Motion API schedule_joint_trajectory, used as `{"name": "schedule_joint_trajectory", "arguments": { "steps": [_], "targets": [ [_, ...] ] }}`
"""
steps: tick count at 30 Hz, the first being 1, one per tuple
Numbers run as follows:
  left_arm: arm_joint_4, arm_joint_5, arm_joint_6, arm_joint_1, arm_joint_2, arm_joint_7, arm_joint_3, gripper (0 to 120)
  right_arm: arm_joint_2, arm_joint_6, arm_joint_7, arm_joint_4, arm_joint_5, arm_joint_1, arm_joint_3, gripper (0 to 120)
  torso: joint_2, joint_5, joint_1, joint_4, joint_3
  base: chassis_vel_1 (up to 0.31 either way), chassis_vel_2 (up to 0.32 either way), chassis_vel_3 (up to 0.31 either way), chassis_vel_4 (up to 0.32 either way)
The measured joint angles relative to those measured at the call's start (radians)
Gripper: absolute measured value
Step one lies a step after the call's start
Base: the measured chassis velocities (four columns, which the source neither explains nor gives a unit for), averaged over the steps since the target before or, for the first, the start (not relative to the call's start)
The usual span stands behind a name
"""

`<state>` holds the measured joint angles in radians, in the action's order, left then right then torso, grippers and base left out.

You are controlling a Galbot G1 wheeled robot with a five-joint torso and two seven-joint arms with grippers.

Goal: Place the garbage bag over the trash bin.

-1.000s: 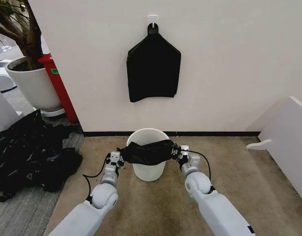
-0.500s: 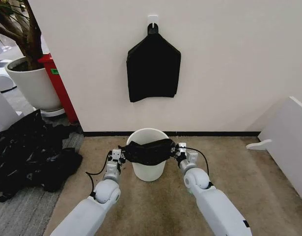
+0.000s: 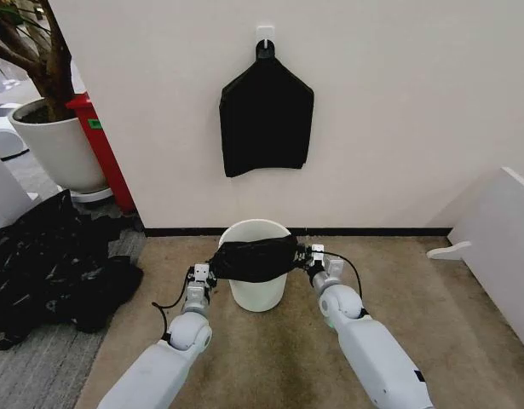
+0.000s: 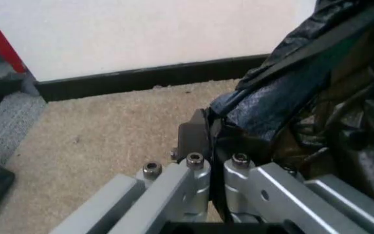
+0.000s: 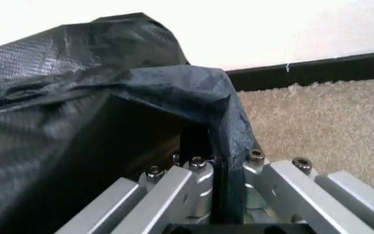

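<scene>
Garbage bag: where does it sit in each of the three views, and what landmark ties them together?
Head view: the garbage bag is stretched between the left gripper and right gripper, across the trash bin.
Left wrist view: the bag fills the right side, pinched in the gripper.
Right wrist view: it covers the left and centre.
Shared landmark: the black baseboard along the wall.

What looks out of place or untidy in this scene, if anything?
A big heap of black plastic lies crumpled on the floor to the robot's left, which looks untidy. Otherwise nothing stands out: the left gripper and right gripper hold the garbage bag stretched across the upright trash bin.
</scene>
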<state>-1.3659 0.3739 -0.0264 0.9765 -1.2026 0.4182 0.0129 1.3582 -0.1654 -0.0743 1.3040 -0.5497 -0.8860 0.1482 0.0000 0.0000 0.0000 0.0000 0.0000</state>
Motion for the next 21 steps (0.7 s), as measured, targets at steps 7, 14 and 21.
{"name": "schedule_joint_trajectory", "arguments": {
  "steps": [7, 14, 21],
  "targets": [
    [-0.071, -0.033, 0.009, 0.030, 0.018, 0.014, -0.007, 0, -0.033, 0.004, 0.003, 0.088, 0.014, -0.041, -0.007, 8, 0.000, 0.0001, 0.000, -0.0001, 0.000, 0.000, 0.000, 0.000, 0.000],
    [-0.152, -0.079, -0.007, 0.098, 0.058, 0.020, 0.016, 21, -0.091, -0.019, 0.001, 0.176, 0.006, -0.082, -0.011, 34, 0.000, 0.0001, 0.000, 0.0000, 0.000, 0.000, 0.000, 0.000, 0.000],
    [-0.162, -0.082, 0.008, 0.142, 0.087, -0.007, 0.053, 50, -0.117, -0.018, 0.058, 0.176, 0.005, -0.109, 0.013, 62, 0.000, 0.0001, 0.000, 0.0001, 0.000, 0.000, 0.000, 0.000, 0.000]
  ]
}}
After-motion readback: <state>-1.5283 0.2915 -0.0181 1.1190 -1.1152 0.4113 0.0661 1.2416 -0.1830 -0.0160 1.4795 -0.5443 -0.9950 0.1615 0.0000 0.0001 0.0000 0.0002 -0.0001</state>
